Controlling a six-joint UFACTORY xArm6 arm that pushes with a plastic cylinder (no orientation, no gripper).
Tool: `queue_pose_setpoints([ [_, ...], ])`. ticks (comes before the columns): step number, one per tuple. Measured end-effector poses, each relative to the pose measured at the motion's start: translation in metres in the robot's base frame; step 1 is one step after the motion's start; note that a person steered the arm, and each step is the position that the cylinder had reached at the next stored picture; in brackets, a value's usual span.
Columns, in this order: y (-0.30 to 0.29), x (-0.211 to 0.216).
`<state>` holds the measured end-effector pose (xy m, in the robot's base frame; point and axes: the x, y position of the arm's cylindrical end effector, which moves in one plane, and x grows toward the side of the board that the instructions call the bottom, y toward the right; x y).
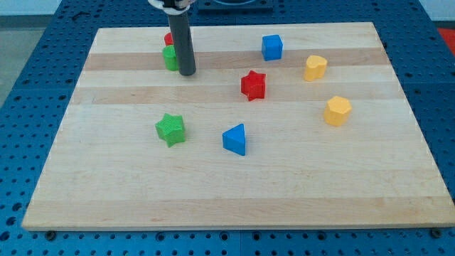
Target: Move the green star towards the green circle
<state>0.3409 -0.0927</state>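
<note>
Tip (187,72) moving beside green circle (170,58), well apart from green star (170,129). No fingers fitted. Risks knocking the circle, or sliding off the star's points.

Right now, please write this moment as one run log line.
my tip: beside green circle, its right | green star: untouched, below, apart | red block: behind circle | path: clear

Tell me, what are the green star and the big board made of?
The green star looks like plastic: solid bright colour, smooth matte faces, crisp moulded edges, though painted wood cannot be ruled out. The board looks like pale wood, with visible grain and long joined strips, in a smooth finish. My tip is far from the star, beside the green circle.
</note>
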Motion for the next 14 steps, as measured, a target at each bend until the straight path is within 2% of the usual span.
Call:
queue_pose_setpoints([
  [2,0.01,0.08],
  [6,-0.002,0.198],
  [7,-0.025,0.218],
  [11,-0.044,0.143],
  [12,-0.055,0.146],
  [14,-0.047,0.104],
])
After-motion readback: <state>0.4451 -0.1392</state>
